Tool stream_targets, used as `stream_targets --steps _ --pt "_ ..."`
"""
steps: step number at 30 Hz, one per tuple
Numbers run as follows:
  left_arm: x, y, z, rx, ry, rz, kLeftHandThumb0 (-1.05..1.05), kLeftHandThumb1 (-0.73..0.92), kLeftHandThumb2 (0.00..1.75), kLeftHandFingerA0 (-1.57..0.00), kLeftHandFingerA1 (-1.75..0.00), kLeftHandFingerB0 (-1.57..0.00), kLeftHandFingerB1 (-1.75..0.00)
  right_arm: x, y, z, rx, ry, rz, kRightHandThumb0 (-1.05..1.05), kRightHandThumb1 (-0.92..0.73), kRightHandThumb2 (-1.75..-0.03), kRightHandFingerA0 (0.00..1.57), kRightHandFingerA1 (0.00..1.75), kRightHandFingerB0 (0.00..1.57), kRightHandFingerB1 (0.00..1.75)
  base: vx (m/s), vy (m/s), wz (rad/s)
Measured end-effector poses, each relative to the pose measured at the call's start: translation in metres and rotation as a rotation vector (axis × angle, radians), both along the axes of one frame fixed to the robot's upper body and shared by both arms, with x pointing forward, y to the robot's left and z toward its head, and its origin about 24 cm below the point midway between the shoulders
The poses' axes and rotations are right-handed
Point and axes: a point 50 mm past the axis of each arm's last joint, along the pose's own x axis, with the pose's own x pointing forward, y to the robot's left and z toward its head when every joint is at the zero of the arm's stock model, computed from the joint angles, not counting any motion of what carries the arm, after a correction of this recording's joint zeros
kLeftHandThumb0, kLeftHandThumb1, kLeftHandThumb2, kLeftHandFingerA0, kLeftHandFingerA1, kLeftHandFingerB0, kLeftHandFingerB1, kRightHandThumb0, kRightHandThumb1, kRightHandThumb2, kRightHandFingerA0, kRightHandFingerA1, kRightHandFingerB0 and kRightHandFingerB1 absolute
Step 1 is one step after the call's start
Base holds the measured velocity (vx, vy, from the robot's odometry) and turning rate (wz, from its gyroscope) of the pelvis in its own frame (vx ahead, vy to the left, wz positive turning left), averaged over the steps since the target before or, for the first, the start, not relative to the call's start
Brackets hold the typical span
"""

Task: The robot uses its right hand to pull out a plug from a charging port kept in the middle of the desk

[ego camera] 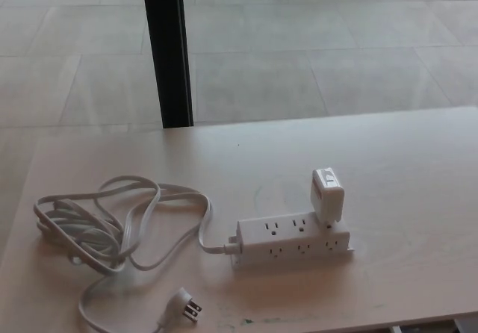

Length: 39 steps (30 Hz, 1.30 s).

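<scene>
White power strip (293, 239) holds one charger plug (327, 195) (tilted) on the desk (418, 169); one coiled cord (112, 228); neither hand shows.

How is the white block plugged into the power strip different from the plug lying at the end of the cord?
The white charger block stands tilted in the power strip; the cord plug lies loose on the desk, plugged into nothing. The charger block is chunky and boxy; the cord plug is small and flat. The cord plug's metal prongs show; the charger block's are hidden in the strip. Both are white.
</scene>
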Motion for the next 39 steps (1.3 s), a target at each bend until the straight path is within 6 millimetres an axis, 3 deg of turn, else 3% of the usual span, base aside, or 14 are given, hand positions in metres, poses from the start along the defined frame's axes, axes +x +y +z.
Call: stream_targets --steps 5,6,8,16,17,18,27,28,29,30,31,36,38,39 --pt "0.001 0.000 0.000 -0.015 -0.017 -0.004 -0.75 0.77 1.13 -0.47 -0.58 -0.27 -0.51 0.018 -0.013 0.020 -0.038 -0.113 -0.014 -0.82 -0.40 -0.86 0.90 0.99 0.49 0.70 0.00 0.000 0.00" --pt "0.001 -0.001 0.000 -0.019 -0.022 -0.006 -0.82 0.92 0.75 -0.53 -0.46 -0.35 -0.39 0.027 -0.020 0.030 -0.061 -0.153 -0.013 -0.90 -0.43 -0.88 0.94 1.01 0.43 0.67 0.00 0.000 0.00" --pt "0.002 -0.001 0.000 -0.021 -0.030 -0.007 -0.78 0.80 1.13 -0.46 -0.57 -0.25 -0.50 0.042 -0.029 0.044 -0.085 -0.232 -0.026 -0.95 -0.46 -0.70 0.89 1.06 0.29 0.67 0.00 0.000 0.00" --pt "0.005 -0.001 0.001 -0.024 -0.042 -0.012 -0.77 0.92 0.75 -0.55 -0.49 -0.32 -0.38 0.126 -0.034 0.134 -0.199 -0.617 0.086 -0.96 -0.47 -0.89 1.10 1.10 0.33 0.71 0.00 0.000 0.00" --pt "0.004 -0.001 0.001 -0.025 -0.041 -0.012 -0.73 0.77 1.13 -0.48 -0.60 -0.26 -0.51 0.133 -0.031 0.142 -0.203 -0.650 0.105 -0.91 -0.60 -0.58 1.02 1.09 0.29 0.59 0.00 0.000 0.00" --pt "0.004 -0.001 0.001 -0.024 -0.040 -0.012 -0.77 0.92 0.76 -0.55 -0.51 -0.30 -0.39 0.141 -0.027 0.150 -0.206 -0.684 0.124 -0.91 -0.50 -0.94 1.03 1.10 0.16 0.54 0.00 0.000 0.00" --pt "0.003 -0.001 0.001 -0.025 -0.040 -0.011 -0.77 0.92 0.74 -0.56 -0.49 -0.32 -0.38 0.217 0.029 0.222 -0.203 -0.935 0.387 -0.81 -0.65 -0.60 0.83 1.17 0.20 0.28 0.00 0.000 0.00" --pt "0.004 -0.001 0.001 -0.025 -0.041 -0.012 -0.73 0.76 1.12 -0.48 -0.60 -0.26 -0.51 0.227 0.039 0.231 -0.195 -0.961 0.427 -0.86 -0.53 -0.90 0.88 1.11 0.17 0.41 0.00 0.000 0.00" --pt "0.004 -0.001 0.001 -0.026 -0.041 -0.012 -0.77 0.92 0.76 -0.56 -0.51 -0.31 -0.39 0.234 0.046 0.237 -0.189 -0.974 0.455 -0.81 -0.64 -0.61 0.84 1.18 0.22 0.28 0.00 0.000 0.00" --pt "0.004 -0.001 0.001 -0.026 -0.041 -0.012 -0.78 0.92 0.75 -0.53 -0.50 -0.33 -0.39 0.242 0.055 0.245 -0.181 -0.991 0.492 -0.84 -0.45 -0.81 1.05 0.77 0.34 0.41 0.00 0.000 0.00" --pt "0.004 -0.001 0.001 -0.026 -0.041 -0.012 -0.78 0.92 0.74 -0.55 -0.50 -0.30 -0.37 0.249 0.063 0.251 -0.174 -1.004 0.524 -0.86 -0.64 -0.60 0.88 1.17 0.25 0.29 0.00 0.000 0.00" --pt "0.004 -0.001 0.001 -0.026 -0.043 -0.014 -0.78 0.92 0.73 -0.54 -0.49 -0.34 -0.39 0.281 0.114 0.280 -0.142 -1.026 0.730 -0.94 -0.55 -0.90 0.93 1.14 0.20 0.39 0.00 0.000 0.00" --pt "0.005 -0.001 0.001 -0.025 -0.044 -0.015 -0.79 0.92 0.74 -0.55 -0.49 -0.32 -0.39 0.290 0.133 0.287 -0.133 -1.010 0.809 -0.83 -0.61 -0.59 0.96 1.17 0.25 0.29 0.00 0.000 0.00" --pt "0.005 -0.001 0.001 -0.025 -0.045 -0.015 -0.74 0.75 1.11 -0.49 -0.60 -0.26 -0.51 0.293 0.139 0.289 -0.131 -1.001 0.834 -0.86 -0.63 -0.59 0.97 1.17 0.24 0.29 0.00 0.000 0.00"
